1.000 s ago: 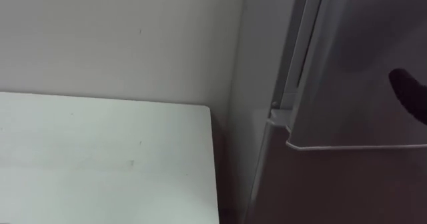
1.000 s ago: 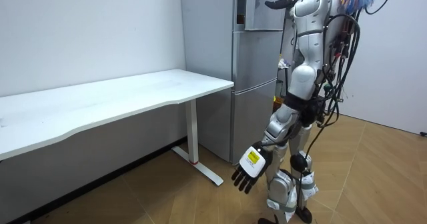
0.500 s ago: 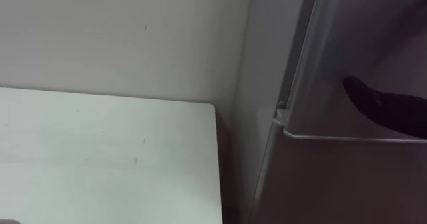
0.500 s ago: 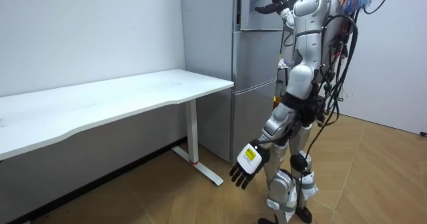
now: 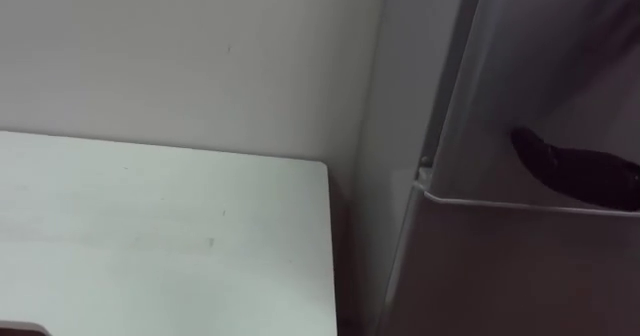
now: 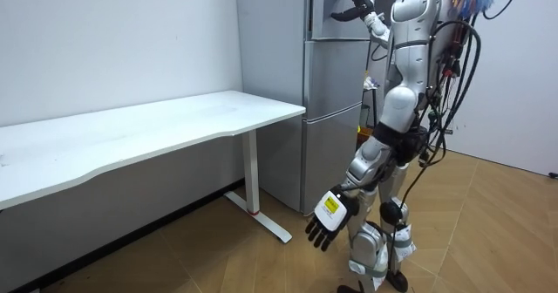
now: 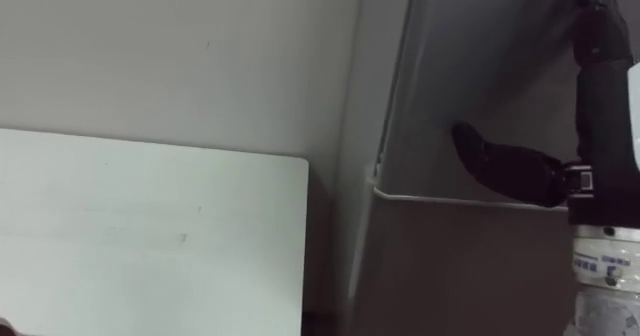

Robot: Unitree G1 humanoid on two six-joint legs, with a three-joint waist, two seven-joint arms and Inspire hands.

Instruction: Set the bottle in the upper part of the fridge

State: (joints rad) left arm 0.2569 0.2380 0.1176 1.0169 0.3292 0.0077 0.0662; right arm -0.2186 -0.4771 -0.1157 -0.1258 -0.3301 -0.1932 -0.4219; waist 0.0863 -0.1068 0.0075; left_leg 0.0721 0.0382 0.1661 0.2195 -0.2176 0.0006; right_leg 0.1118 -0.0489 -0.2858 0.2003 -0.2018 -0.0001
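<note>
— Fingers (image 7: 592, 36) of the right hand (image 7: 600, 146) are bent toward the upper door (image 5: 540, 66), thumb spread to the side. They grasp nothing.
— And the left hand (image 6: 330, 220)?
— It hangs low beside the thigh in the room view, fingers relaxed and spread, with nothing in it.
— So where is the bottle?
— Neither hand carries it. Where it lies cannot be told. The likeliest place is inside the upper compartment, behind that door, but that is a guess.
— Is the door shut?
— Its lower edge sits level with the top of the lower door (image 5: 500, 276), and in the room view its front looks flush with the fridge (image 6: 331, 119). It seems closed, or very nearly.
— Where does the robot stand?
— Upright at the fridge front, with the white table (image 5: 150, 236) off to its left against the wall (image 5: 180, 56).
— How much is left, then?
— Little, by the look of it: a last press to seat the door, if any gap remains, then lowering the arm. If the bottle is not inside, the whole job is yet to do.
</note>
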